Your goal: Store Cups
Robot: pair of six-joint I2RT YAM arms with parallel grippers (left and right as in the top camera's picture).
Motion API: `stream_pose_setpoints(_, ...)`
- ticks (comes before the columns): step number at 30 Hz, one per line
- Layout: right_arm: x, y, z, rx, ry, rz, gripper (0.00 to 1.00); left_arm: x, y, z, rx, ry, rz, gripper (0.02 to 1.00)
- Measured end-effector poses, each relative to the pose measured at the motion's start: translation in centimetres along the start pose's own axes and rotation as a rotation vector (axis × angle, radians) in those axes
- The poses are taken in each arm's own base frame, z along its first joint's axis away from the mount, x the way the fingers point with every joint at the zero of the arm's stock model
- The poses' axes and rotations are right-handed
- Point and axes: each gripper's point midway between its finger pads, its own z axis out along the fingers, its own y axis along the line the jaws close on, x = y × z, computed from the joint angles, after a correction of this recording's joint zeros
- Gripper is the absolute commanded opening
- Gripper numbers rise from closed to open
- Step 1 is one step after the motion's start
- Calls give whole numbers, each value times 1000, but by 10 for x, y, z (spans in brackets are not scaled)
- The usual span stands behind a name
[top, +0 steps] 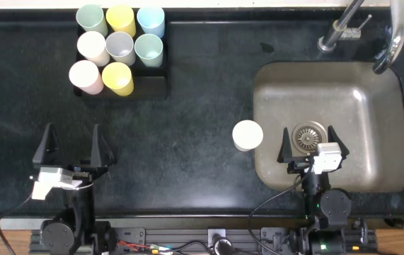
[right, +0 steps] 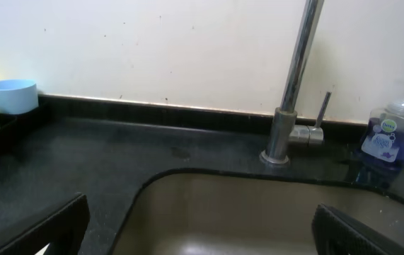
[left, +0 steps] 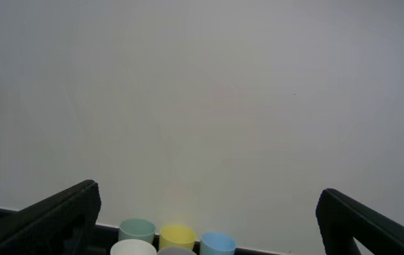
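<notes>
Top view puts a lone white cup at centre right of the frame, standing on the dark counter just beside the left rim of the sink. It is seen end-on, so its long axis is vertical; whether its mouth faces up cannot be told.

The right gripper hangs over the sink's left part with its fingers spread wide and nothing between them. The cup lies to its left, close by. The left gripper, at lower left, is likewise spread and empty, and is well apart from the cup, so the right arm looks the nearer for the pick.

The rack sits at upper left and holds eight cups, with its lower-right compartment bare. That is probably where the cup belongs.

The counter between cup and rack offers open room. The sink rim next to the cup is the edge to mind, and the tap stands far off at upper right.
</notes>
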Motion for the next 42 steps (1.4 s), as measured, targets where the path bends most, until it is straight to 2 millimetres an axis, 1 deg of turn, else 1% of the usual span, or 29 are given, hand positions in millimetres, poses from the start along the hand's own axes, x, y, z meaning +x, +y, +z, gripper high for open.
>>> stream_pose_setpoints(2,0,0,0,0,0,0,998,3,0,0,-1,14,0,998)
stream_pose_setpoints(3,0,0,0,0,0,0,996,9,1,0,-4,35,0,1000)
stream_pose_setpoints(5,0,0,0,0,0,1,998,26,5,-2,-18,105,0,1000)
stream_pose_setpoints(8,0,0,0,0,-1,1,998,69,14,-11,-55,284,-2,998)
stream_pose_setpoints(10,0,0,0,0,0,1,996,101,20,-23,-81,421,-2,998)
stream_pose_setpoints(11,0,0,0,0,0,1,993,114,22,-29,-92,477,-2,1000)
stream_pose_setpoints(12,0,0,0,0,0,0,996,123,24,-34,-101,520,-2,956)
stream_pose_setpoints(13,0,0,0,0,0,0,998,131,26,-39,-109,556,-3,956)
stream_pose_setpoints(16,0,0,0,0,0,0,996,131,26,-40,-110,560,-1,967)
stream_pose_setpoints(17,0,0,0,0,-1,0,998,131,26,-40,-110,560,-1,1000)
stream_pose_setpoints(42,0,0,0,0,0,0,996,131,26,-39,-110,559,-2,998)
